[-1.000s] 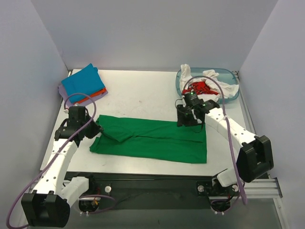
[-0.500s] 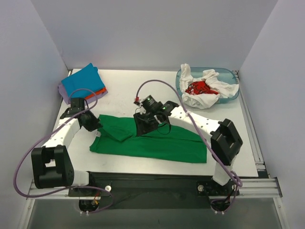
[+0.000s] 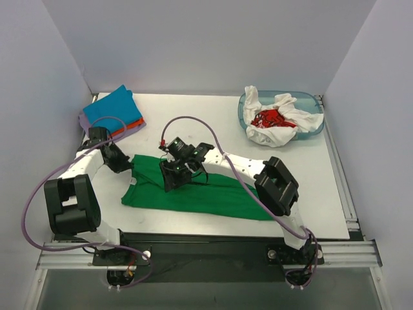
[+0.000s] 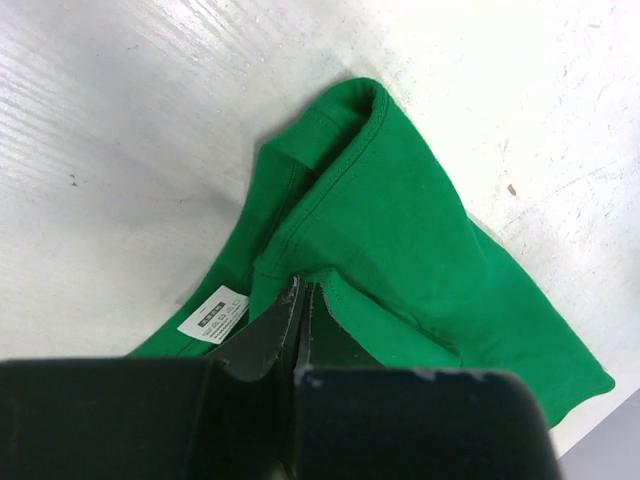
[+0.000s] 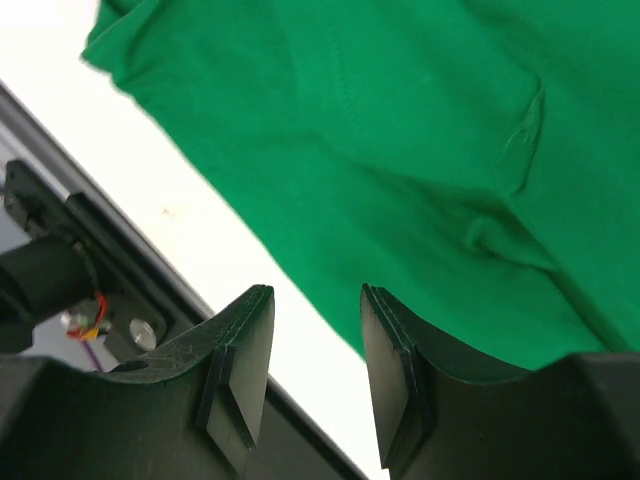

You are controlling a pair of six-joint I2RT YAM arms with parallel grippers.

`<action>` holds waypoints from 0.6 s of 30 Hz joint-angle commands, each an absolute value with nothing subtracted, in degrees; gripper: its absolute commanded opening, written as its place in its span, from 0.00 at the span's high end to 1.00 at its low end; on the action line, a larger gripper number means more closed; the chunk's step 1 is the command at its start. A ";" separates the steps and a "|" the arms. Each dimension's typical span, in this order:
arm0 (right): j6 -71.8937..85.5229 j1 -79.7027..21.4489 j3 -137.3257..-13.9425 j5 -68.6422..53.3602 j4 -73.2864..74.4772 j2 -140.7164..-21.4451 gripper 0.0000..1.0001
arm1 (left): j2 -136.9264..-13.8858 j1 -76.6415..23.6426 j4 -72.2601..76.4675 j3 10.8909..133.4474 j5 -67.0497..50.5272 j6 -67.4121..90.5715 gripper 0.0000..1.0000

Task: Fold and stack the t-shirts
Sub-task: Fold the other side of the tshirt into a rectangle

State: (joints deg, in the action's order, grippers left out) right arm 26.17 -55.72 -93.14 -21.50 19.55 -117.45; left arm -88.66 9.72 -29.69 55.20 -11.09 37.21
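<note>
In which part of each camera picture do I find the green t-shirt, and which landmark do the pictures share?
Top external: the green t-shirt lies spread across the near middle of the table.
Left wrist: it is bunched in the middle and lower right.
Right wrist: it covers the upper right.
Shared landmark: the white table, bare beside the shirt in every view.
</note>
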 commanded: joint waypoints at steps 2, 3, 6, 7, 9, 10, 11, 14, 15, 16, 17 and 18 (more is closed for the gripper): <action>28.91 -56.60 -95.80 -18.02 17.23 -120.05 0.59 | -89.73 10.55 -27.51 57.74 -13.18 34.63 1.00; 29.09 -56.69 -95.97 -17.76 17.14 -120.67 0.59 | -90.00 10.46 -27.34 57.57 -13.44 34.45 1.00; 29.62 -57.04 -96.94 -16.79 16.35 -122.60 0.59 | -90.70 10.55 -27.25 57.22 -13.89 34.01 1.00; 29.71 -57.13 -97.29 -16.70 16.26 -123.04 0.59 | -90.88 10.55 -27.16 57.13 -13.97 33.84 1.00; 29.62 -57.22 -98.35 -16.17 16.00 -124.19 0.59 | -91.05 10.63 -27.07 57.30 -14.15 33.66 1.00; 29.62 -57.30 -98.78 -15.91 15.91 -124.54 0.59 | -91.23 10.72 -27.07 57.30 -14.24 33.66 1.00; 29.62 -57.39 -99.40 -15.39 16.00 -125.15 0.59 | -91.40 10.72 -27.07 57.57 -14.50 33.66 1.00; 29.62 -57.48 -100.45 -14.68 15.91 -126.56 0.59 | -91.84 10.64 -27.16 58.09 -14.94 33.75 1.00; 29.45 -57.39 -100.81 -14.59 16.00 -127.00 0.58 | -91.93 10.63 -27.07 58.18 -15.03 33.75 1.00; 29.53 -57.39 -100.98 -14.50 15.91 -127.70 0.58 | -91.85 10.72 -27.07 58.18 -15.12 33.75 1.00; 29.44 -57.48 -101.33 -14.15 15.91 -127.97 0.58 | -91.76 10.64 -27.07 58.27 -15.29 33.84 1.00; 29.53 -57.48 -101.51 -13.80 16.00 -128.23 0.58 | -91.58 10.63 -27.16 58.18 -15.38 33.75 1.00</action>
State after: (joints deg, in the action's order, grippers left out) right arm 28.97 -57.10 -99.07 -15.99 15.64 -127.42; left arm -91.74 10.24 -29.28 55.55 -14.00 34.94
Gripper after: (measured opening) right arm 0.415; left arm 0.028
